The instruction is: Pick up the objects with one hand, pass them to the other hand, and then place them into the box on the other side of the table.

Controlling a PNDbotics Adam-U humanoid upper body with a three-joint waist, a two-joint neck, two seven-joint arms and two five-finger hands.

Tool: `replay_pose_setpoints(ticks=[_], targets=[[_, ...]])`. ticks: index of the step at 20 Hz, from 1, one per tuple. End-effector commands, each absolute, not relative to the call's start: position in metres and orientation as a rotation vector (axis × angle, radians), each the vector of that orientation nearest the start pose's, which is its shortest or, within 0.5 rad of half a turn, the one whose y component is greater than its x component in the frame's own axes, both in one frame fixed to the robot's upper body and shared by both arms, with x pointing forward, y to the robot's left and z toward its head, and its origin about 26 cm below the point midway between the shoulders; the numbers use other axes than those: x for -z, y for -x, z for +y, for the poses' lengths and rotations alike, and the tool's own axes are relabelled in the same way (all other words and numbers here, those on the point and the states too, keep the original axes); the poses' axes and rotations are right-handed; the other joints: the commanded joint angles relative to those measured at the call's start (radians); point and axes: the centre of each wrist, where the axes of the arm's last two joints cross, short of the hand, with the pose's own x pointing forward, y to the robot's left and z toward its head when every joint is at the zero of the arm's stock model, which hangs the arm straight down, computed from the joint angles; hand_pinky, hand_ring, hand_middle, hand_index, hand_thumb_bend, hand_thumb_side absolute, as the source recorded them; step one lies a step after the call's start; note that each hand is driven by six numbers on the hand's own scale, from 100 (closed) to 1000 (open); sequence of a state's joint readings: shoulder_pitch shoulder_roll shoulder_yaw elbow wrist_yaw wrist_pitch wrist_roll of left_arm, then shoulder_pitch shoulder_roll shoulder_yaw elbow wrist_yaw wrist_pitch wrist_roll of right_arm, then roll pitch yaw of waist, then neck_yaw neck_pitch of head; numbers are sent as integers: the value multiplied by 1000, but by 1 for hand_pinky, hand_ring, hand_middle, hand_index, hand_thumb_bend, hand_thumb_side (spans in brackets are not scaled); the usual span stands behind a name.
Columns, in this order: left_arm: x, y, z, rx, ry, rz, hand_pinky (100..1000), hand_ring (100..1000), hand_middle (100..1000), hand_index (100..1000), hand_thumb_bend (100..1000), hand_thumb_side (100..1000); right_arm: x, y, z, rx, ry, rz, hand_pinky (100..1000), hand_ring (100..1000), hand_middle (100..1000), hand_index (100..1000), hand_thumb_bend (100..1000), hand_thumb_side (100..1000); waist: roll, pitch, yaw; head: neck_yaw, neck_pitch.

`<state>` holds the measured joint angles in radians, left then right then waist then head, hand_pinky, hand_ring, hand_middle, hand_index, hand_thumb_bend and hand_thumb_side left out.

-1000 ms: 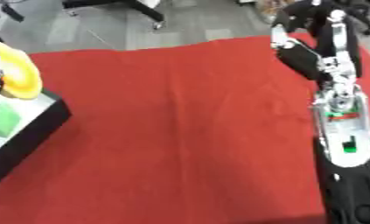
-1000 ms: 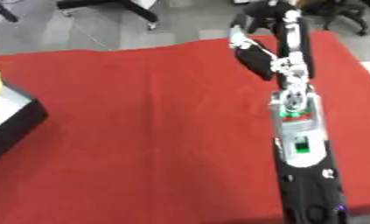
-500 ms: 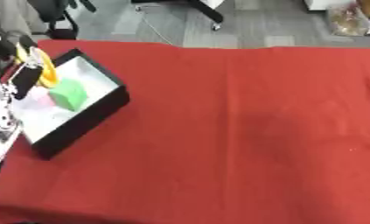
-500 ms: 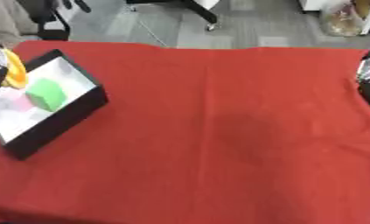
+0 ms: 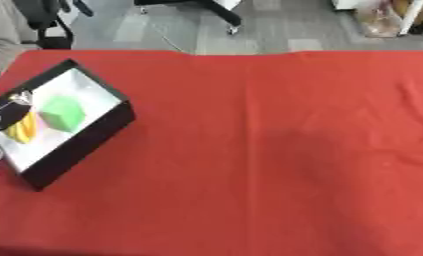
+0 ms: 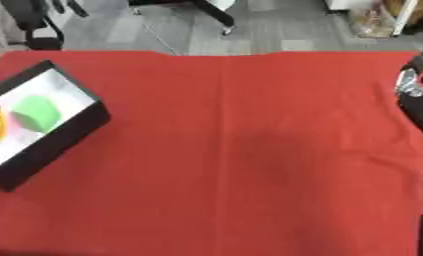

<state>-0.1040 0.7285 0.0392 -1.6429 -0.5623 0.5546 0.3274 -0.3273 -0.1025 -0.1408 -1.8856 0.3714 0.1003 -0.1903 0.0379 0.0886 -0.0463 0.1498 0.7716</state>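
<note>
Red-clothed worktop (image 5: 276,150); black box (image 5: 92,137) at 9 o'clock holds green block (image 5: 62,113). Left hand (image 5: 6,116) clamped on yellow object (image 5: 23,128) inside it. Right hand's fingers: cannot tell.

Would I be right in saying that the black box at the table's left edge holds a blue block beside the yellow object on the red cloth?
Not quite: the block is green, not blue, as the left eye view shows. It lies in the black box beside the yellow object, on the red cloth.
</note>
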Motion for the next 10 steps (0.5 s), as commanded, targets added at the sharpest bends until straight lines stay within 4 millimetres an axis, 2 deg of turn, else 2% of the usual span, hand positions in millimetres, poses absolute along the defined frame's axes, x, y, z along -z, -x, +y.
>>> replay_pose_setpoints(ticks=[1, 2, 3, 5, 8, 9, 10], targets=[[-167, -290, 399, 475, -1574, -1219, 795, 875, 947, 963, 704, 779, -177, -319, -266, -25, 649, -2116, 708, 715, 334, 254, 100, 100, 10, -28, 3, -10, -2], [-174, -287, 393, 471, -1583, -1245, 790, 873, 943, 957, 697, 772, -177, -319, -267, -22, 651, -2114, 708, 715, 334, 254, 100, 100, 11, -29, 4, -10, -2], [-182, -283, 387, 454, -1590, -1286, 774, 864, 924, 938, 639, 761, -176, -319, -267, -18, 652, -2112, 708, 715, 336, 259, 100, 100, 11, -29, 5, -10, -2], [-197, -272, 367, 378, -1569, -1463, 740, 849, 893, 891, 416, 720, -175, -318, -269, -10, 648, -2111, 715, 722, 368, 301, 100, 100, 10, -29, 9, -5, -2], [-193, -270, 350, 253, -1403, -1760, 703, 836, 875, 850, 283, 743, -171, -316, -274, -19, 661, -2110, 731, 744, 453, 380, 100, 100, 8, -28, 12, 0, -2], [-188, -270, 345, 201, -1313, -1859, 699, 833, 871, 844, 270, 749, -169, -315, -276, -30, 677, -2107, 734, 748, 465, 393, 100, 100, 7, -27, 13, 0, -2], [-184, -271, 339, 154, -1223, -1940, 694, 832, 869, 840, 259, 765, -168, -315, -278, -43, 692, -2103, 743, 766, 518, 446, 100, 100, 6, -27, 14, -2, -2]])
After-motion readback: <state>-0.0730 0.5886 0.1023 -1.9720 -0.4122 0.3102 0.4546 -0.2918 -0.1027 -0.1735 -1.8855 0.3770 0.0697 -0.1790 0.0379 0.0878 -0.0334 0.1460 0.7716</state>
